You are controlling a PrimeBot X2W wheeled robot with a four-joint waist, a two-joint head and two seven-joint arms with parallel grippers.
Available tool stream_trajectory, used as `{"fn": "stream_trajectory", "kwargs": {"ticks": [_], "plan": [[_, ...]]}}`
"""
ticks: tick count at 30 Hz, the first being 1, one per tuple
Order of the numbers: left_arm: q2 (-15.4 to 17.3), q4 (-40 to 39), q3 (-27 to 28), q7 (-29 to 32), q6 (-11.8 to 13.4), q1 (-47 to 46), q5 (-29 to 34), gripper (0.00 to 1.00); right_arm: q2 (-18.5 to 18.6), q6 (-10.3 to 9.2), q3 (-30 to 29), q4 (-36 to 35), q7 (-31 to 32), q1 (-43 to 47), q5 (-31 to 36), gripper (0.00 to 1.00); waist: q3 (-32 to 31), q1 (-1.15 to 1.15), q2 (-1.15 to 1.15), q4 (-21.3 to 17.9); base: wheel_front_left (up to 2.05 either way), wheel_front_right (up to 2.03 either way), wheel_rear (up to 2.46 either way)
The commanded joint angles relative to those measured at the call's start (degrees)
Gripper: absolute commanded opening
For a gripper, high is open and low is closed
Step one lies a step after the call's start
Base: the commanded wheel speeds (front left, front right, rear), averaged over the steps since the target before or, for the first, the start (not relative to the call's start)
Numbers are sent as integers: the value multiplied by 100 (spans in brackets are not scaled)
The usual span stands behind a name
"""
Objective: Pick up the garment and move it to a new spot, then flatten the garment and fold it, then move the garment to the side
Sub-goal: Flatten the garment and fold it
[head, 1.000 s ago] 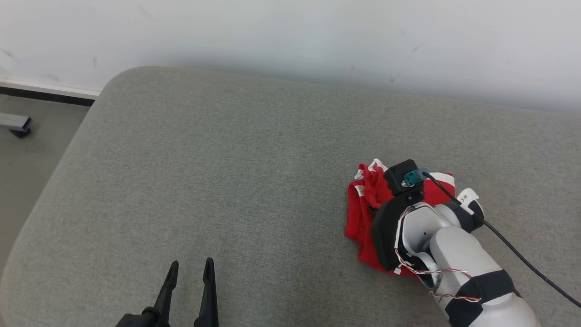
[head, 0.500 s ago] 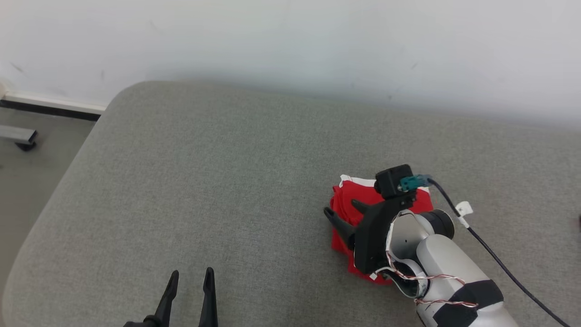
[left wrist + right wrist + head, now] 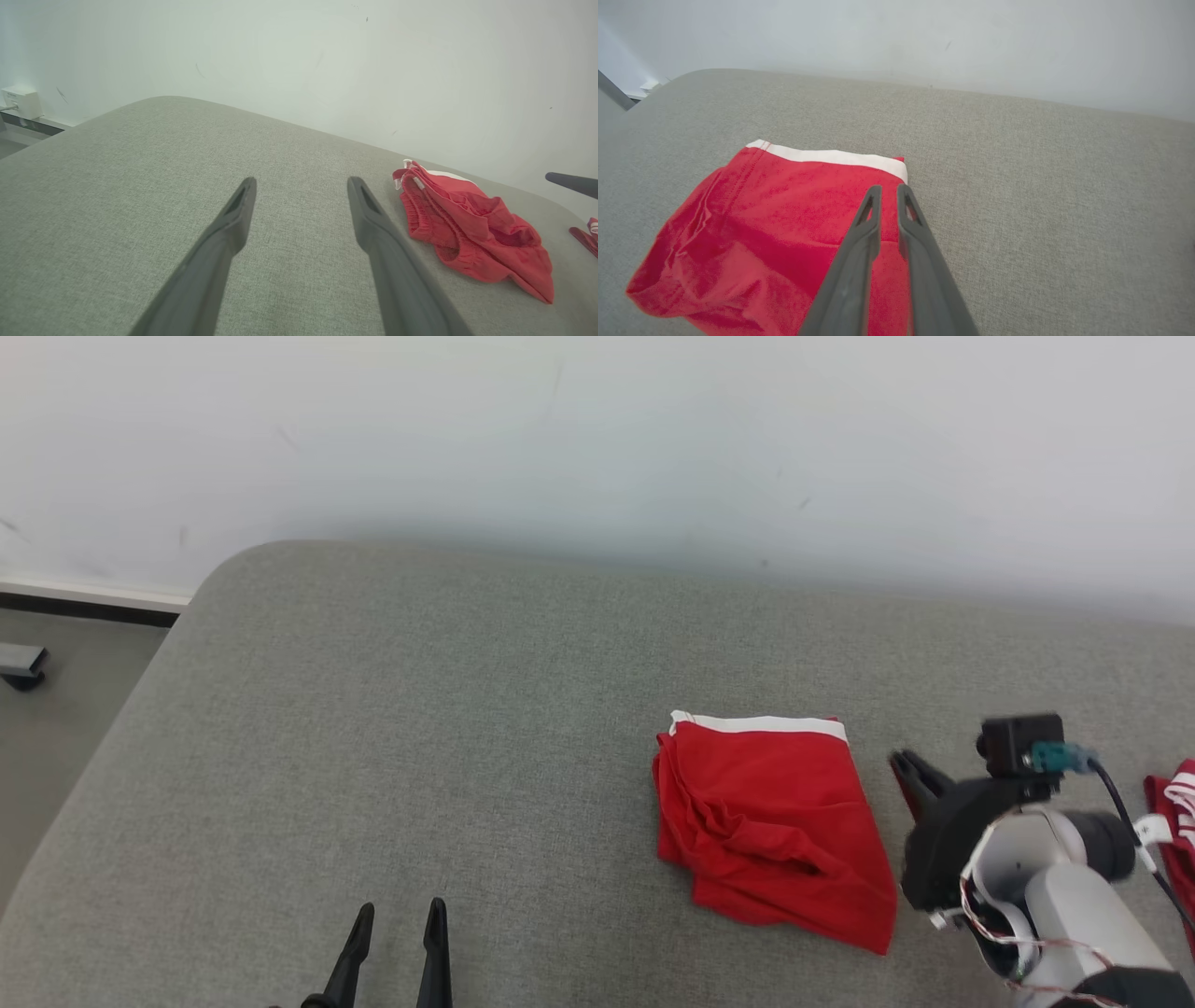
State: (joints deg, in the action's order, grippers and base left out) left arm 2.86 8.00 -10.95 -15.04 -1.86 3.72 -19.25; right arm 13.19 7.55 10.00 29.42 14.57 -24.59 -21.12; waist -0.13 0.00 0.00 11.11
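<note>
The garment (image 3: 770, 821) is a pair of red shorts with a white band, lying folded on the grey cushion (image 3: 420, 728). It also appears in the left wrist view (image 3: 467, 224) and the right wrist view (image 3: 784, 219). My right gripper (image 3: 910, 775) hovers just right of the garment, off the cloth. Its fingers (image 3: 889, 187) stand almost together with a thin gap and hold nothing. My left gripper (image 3: 397, 933) is open at the front of the cushion, well left of the garment, with bare fabric between its fingers (image 3: 299, 186).
Another red and white cloth (image 3: 1176, 803) lies at the right edge, behind my right wrist. A white wall (image 3: 597, 448) runs along the cushion's far side. The cushion's rounded left edge drops to the floor (image 3: 56, 709).
My right gripper has let go of the garment and drawn back to its right, its fingers closing again. The garment now lies uncovered. The head camera has shifted.
</note>
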Motion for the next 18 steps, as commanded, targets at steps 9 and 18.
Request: {"fn": "stream_trajectory", "kwargs": {"ticks": [9, 18], "plan": [[5, 37, -1, -17, -22, -24, 54, 100, -231, -16, 121, 605, -122, 205, 24, 0, 116, 0, 0, 112, 0, 0, 0], [5, 62, 37, -17, -33, 37, 80, 100, -591, -16, 971, 747, -71, 213, -26, 0, 69, 0, 0, 123, 0, 0, 0]]}}
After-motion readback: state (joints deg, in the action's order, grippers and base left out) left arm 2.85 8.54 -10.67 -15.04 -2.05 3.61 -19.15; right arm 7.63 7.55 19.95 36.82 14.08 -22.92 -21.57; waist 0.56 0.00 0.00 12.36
